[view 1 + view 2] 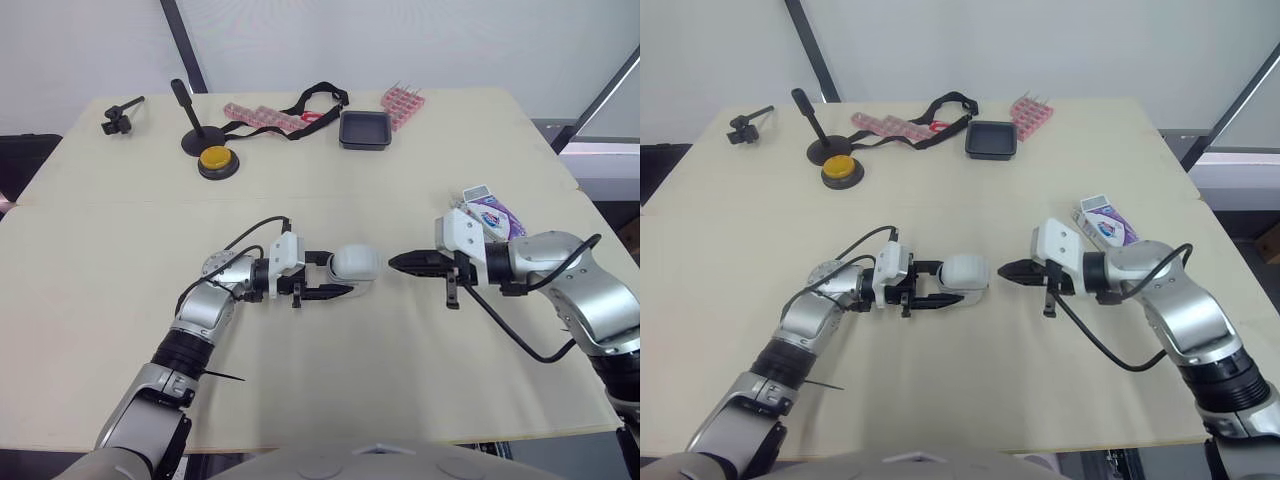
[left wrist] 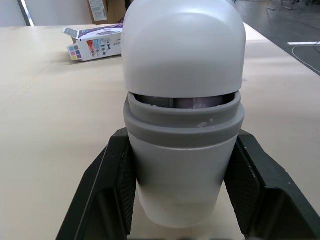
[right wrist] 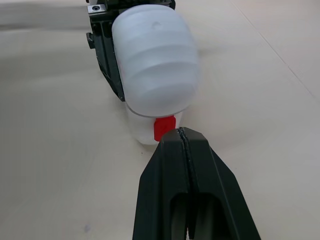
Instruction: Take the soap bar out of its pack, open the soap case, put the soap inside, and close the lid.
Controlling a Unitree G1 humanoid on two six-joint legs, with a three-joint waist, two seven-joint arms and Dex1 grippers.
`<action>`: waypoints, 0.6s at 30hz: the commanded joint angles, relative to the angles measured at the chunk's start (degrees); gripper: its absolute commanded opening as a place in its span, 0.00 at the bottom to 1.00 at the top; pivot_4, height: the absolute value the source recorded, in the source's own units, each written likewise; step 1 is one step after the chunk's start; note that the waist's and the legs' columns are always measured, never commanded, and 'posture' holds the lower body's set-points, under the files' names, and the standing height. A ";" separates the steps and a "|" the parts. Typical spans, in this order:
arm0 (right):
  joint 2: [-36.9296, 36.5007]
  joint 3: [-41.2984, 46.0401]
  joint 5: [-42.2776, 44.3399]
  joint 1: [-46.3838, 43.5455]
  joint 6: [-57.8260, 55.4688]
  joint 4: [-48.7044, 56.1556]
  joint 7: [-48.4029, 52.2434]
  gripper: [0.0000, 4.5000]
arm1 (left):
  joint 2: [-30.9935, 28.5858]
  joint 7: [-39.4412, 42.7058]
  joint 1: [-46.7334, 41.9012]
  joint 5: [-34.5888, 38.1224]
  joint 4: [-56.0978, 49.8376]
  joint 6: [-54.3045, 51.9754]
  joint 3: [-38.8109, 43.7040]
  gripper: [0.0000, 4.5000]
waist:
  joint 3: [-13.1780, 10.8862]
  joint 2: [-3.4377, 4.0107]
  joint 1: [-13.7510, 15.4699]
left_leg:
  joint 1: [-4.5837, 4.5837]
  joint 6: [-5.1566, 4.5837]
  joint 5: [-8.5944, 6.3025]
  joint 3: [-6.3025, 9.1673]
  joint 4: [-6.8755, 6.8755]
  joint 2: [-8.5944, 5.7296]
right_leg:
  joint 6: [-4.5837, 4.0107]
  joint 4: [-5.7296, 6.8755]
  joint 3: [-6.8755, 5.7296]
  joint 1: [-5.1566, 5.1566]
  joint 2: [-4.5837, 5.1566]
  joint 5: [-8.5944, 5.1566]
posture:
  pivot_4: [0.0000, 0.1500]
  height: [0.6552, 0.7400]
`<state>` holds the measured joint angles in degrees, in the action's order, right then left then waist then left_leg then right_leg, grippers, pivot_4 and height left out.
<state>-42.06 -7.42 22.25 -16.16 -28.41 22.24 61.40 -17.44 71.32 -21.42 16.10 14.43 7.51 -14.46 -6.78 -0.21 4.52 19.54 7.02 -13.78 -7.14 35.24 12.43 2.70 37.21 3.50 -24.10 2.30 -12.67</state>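
The white soap case (image 1: 355, 263) lies on its side on the table's middle, with my left gripper (image 1: 333, 276) shut on its white lower half (image 2: 182, 165). Its lid (image 2: 183, 47) stands slightly ajar, and a pale purple soap shows through the gap. A red latch tab (image 3: 164, 128) faces my right gripper (image 1: 394, 262), which is shut, its tips (image 3: 181, 132) just short of that tab. The purple-and-white soap pack (image 1: 490, 214) lies with its flap open behind the right wrist, near the table's right edge.
At the far side of the table stand a black tray (image 1: 364, 130), a yellow button (image 1: 217, 160), a black stand (image 1: 190, 118), a black strap (image 1: 318, 103), pink packs (image 1: 403, 102) and a small black clamp (image 1: 120, 117).
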 commanded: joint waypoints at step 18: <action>0.88 0.36 2.87 -2.91 -2.69 3.57 -0.49 0.00 | -0.66 0.02 -0.08 -0.28 -1.54 -0.71 -0.21 0.43 | 0.00 0.00 -0.03 | 0.00 0.05 0.02 0.00 -0.06 0.00 | 0.02 -0.06 -0.01 0.00 0.00 0.01 | 1.00 0.87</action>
<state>-40.92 -7.51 23.85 -17.97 -31.08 23.68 60.90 -17.57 71.29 -21.42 16.08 13.72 6.99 -14.51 -6.78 -0.21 4.49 19.55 7.07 -13.76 -7.14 35.17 12.43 2.73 37.15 3.50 -24.10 2.30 -12.65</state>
